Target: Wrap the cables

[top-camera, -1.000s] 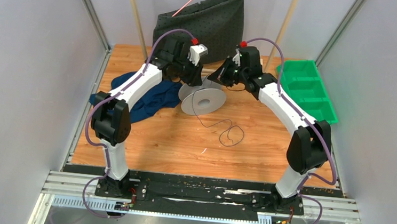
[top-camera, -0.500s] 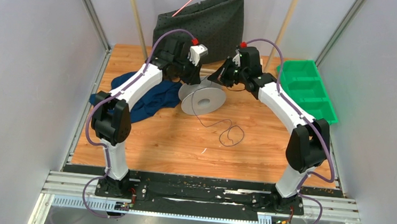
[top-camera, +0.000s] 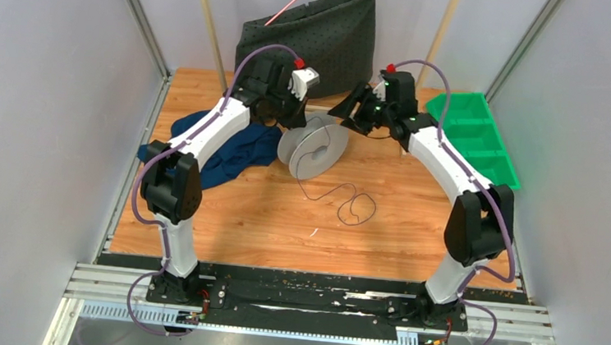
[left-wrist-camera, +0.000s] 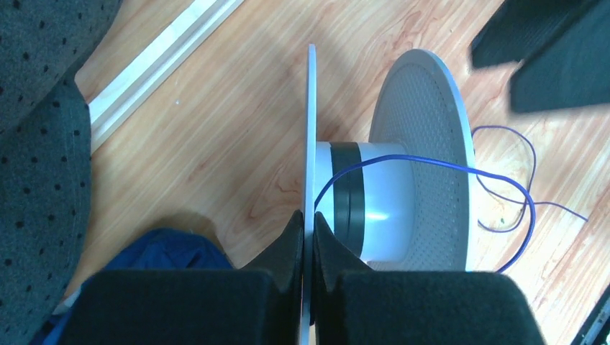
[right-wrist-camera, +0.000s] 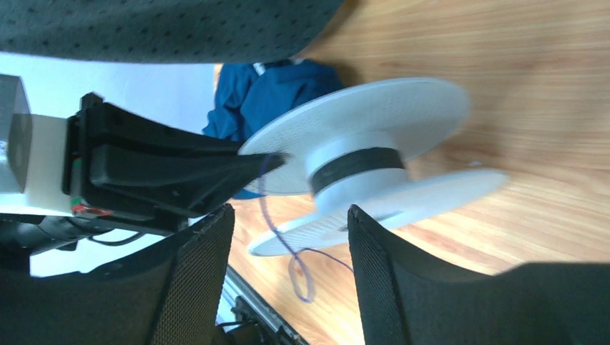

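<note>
A grey-white spool stands tilted on its rim at the back of the wooden table. My left gripper is shut on the edge of one thin flange; from above, the left gripper sits at the spool's upper left. A black band lies round the hub. The cable trails forward in loose loops on the wood. My right gripper is open and holds nothing. It hangs just right of the spool, apart from it; from above the right gripper shows there too.
A blue cloth lies left of the spool, under the left arm. A dark dotted fabric bag with a pink hanger stands at the back wall. A green bin sits at the right edge.
The left gripper has closed on the spool's flange. The right gripper has opened, let go and drawn back to the right. The spool has tipped up more steeply.
</note>
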Controlling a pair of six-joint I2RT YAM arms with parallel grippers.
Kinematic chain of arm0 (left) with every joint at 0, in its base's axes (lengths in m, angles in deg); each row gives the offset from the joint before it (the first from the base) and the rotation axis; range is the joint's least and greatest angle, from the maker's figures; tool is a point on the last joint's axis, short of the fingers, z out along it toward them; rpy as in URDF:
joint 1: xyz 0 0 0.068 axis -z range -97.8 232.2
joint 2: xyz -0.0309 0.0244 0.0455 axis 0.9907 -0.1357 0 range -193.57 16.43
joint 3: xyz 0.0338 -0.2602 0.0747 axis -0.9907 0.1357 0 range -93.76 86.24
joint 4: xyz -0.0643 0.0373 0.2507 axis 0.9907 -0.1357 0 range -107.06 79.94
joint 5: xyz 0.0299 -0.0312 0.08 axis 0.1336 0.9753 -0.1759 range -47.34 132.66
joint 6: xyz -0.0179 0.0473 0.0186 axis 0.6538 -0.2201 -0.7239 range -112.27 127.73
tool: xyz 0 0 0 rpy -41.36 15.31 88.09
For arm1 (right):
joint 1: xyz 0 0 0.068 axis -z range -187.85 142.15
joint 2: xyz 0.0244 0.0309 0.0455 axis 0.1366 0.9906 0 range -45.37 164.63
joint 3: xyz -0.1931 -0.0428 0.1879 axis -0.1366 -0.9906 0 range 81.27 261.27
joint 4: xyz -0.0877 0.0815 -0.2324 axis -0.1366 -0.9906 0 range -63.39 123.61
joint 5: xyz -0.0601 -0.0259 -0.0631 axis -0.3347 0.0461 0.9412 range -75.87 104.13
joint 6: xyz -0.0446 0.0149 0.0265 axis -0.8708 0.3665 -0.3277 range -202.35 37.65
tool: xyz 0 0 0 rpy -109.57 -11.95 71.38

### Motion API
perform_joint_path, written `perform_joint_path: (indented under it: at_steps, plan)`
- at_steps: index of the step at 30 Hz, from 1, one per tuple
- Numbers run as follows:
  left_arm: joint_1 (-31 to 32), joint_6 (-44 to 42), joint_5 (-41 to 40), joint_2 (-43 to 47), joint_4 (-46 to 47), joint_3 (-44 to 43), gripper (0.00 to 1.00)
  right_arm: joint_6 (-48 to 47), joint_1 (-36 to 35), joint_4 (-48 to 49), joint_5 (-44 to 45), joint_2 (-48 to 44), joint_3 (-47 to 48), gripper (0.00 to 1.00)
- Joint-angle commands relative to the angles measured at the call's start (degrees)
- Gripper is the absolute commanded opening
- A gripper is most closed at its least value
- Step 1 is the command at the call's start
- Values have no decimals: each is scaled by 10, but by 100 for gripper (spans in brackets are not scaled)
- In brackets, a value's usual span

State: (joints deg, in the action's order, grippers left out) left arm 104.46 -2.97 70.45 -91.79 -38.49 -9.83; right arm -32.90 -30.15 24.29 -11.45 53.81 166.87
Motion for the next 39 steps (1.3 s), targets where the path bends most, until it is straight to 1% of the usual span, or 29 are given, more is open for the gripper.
perform_joint_path:
  at_steps: [1, 3, 4, 7, 9, 10, 12, 13, 18, 20, 22, 24, 30, 34, 36, 37, 39]
  plan:
    - [-2, 27, -14, 26, -23, -33, 0, -50, 65, -14, -14, -68, -45, 64]
    - [-1, 38, -28, 41, -51, -46, 0, -86, 84, -15, -28, -104, -67, 66]
    - [1, 57, -45, 54, -62, -54, 0, -120, 90, -17, -32, -123, -79, 66]
    - [3, 109, -81, 81, -93, -73, 0, -209, 88, -31, -38, -183, -114, 67]
    - [5, 154, -100, 106, -97, -78, 0, -265, 78, -29, -36, -223, -152, 66]
    - [6, 174, -105, 120, -90, -72, 0, -299, 66, -25, -31, -243, -183, 64]
    - [10, 206, -123, 154, -74, -57, 0, -366, 45, -7, -37, -279, -238, 56]
    - [12, 220, -138, 168, -72, -54, 0, -401, 32, 3, -39, -296, -262, 55]
    - [16, 251, -178, 204, -93, -74, 0, -548, -64, 45, -9, -357, -354, 57]
    - [17, 253, -179, 206, -109, -90, 0, -576, -102, 94, -1, -373, -387, 59]
    - [20, 252, -182, 207, -123, -103, 0, -595, -135, 138, 20, -382, -411, 64]
    - [24, 251, -185, 208, -133, -111, 0, -603, -155, 166, 47, -380, -425, 67]
    - [30, 253, -190, 222, -139, -111, 0, -594, -181, 249, 82, -318, -433, 70]
    - [33, 255, -194, 232, -136, -106, 0, -575, -193, 313, 84, -262, -425, 70]
    - [33, 256, -193, 236, -136, -106, 0, -552, -198, 349, 104, -226, -422, 67]
    - [34, 256, -193, 238, -137, -105, 0, -541, -199, 369, 116, -218, -423, 60]
    - [34, 254, -195, 241, -140, -104, 0, -525, -199, 388, 138, -201, -421, 30]
